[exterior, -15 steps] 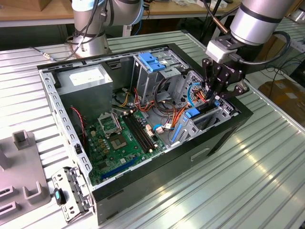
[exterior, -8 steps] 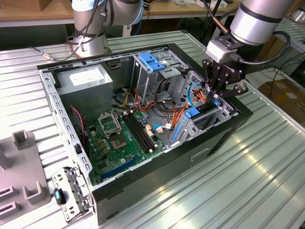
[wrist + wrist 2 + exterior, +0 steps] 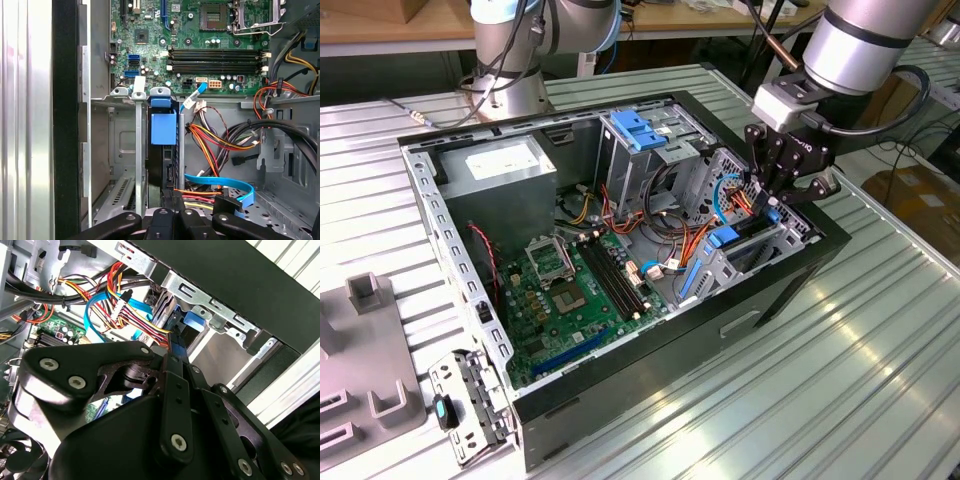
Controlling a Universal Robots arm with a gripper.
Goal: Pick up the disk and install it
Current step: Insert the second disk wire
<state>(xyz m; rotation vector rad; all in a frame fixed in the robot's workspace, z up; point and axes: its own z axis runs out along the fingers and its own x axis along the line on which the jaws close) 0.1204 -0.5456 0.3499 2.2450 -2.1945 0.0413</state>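
In the exterior view, an open computer case (image 3: 620, 250) lies on its side on a ribbed metal table (image 3: 840, 380), its green motherboard (image 3: 570, 290) facing up and a grey power-supply box (image 3: 500, 170) sitting in the far corner. The arm reaches in from the exterior view's right, and its black gripper (image 3: 775, 205) hangs over the drive bay (image 3: 760, 250) at the case's front end, right at a blue piece (image 3: 723, 238) lodged among the metal rails. A tall cage with a blue cap (image 3: 638, 130) stands at the far side of the case. In the second wrist view, the gripper (image 3: 172, 360) has its dark fingers (image 3: 175, 385) drawn close together over the thin edge of the disk (image 3: 167, 305), which stands on edge in the bay, a blue rail tab (image 3: 192, 322) just beside it and a bundle of coloured wires (image 3: 130, 315) on the other side; I cannot tell for certain whether the fingers are pinching the disk or merely resting at it. In the first wrist view, the disk (image 3: 162, 165) sits upright in a slot of the bay between grey metal dividers (image 3: 139, 150), its blue rail (image 3: 164, 127) facing the camera, with the motherboard (image 3: 190, 45) beyond and a flat blue cable (image 3: 220, 182) near the gripper (image 3: 172, 212) linkages.
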